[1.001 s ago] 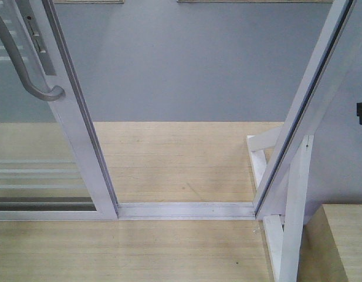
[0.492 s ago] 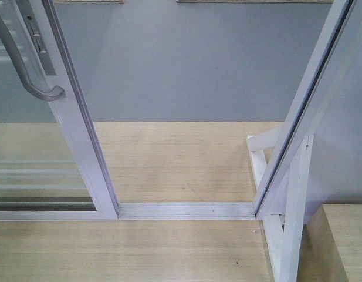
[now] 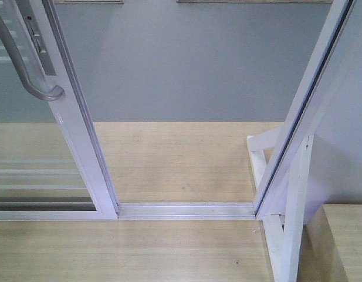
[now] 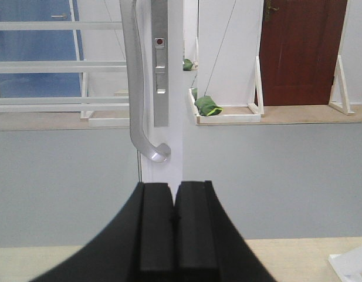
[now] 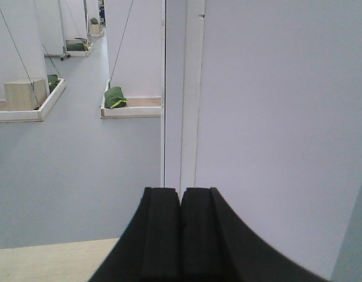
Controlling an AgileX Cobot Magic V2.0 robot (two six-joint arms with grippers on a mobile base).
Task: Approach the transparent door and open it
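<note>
In front view: no claw visible; transparent door (image 3: 69,117) slid far left, grey handle (image 3: 28,64) on its stile, floor track (image 3: 186,210) bare between stile and right jamb (image 3: 304,111). Doorway judged already open.

Ahead of left gripper (image 4: 172,220), just above pressed-together, empty pads: handle's lower curl, door stile behind. Probably lined up for pushing.

Ahead of right gripper (image 5: 181,220), pads pressed together, empty: jamb edge, white wall panel (image 5: 280,117) to right.

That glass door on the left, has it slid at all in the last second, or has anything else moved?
The door looks the same, its handle in the same spot and the gap beside it just as wide. One thing went before that: a small black object at the right edge about two seconds ago has left the front view. The floor track is unchanged.
</note>
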